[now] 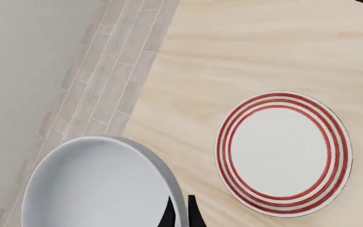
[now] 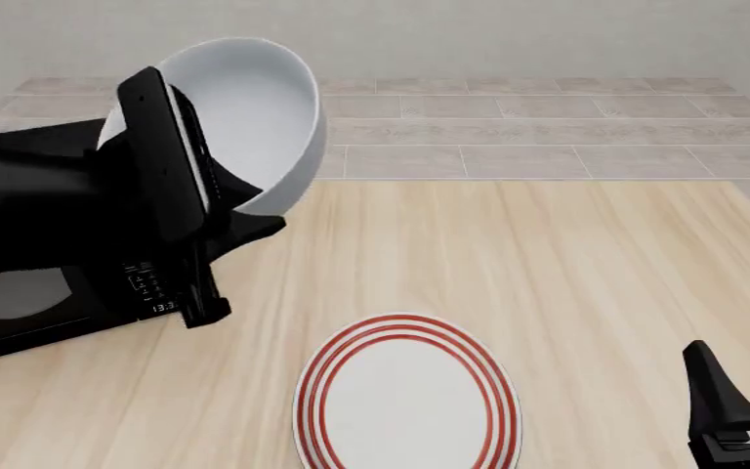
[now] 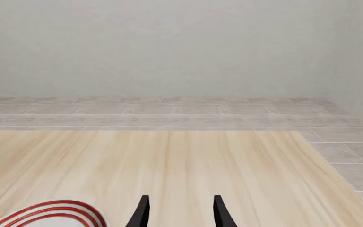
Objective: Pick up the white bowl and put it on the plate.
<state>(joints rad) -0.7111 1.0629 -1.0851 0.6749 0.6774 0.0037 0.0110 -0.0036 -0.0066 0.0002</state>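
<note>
Front view: left gripper (image 2: 226,210) clamped on the white bowl's (image 2: 251,117) rim, bowl lifted and tilted, plate (image 2: 408,401) below and to its right. Level it, centre over the rings, lower gently. Right gripper (image 3: 178,210) idle, fingers apart.

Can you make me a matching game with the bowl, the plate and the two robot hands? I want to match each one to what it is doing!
Things:
1. plain glossy white round bowl
2. flat white plate with red rings
3. left gripper
4. right gripper

States:
A. open, holding nothing
B. lying flat on the pale wooden table
C. lifted in the air, tilted
D. pinching a rim

Pairs: 1-C, 2-B, 3-D, 4-A
</note>
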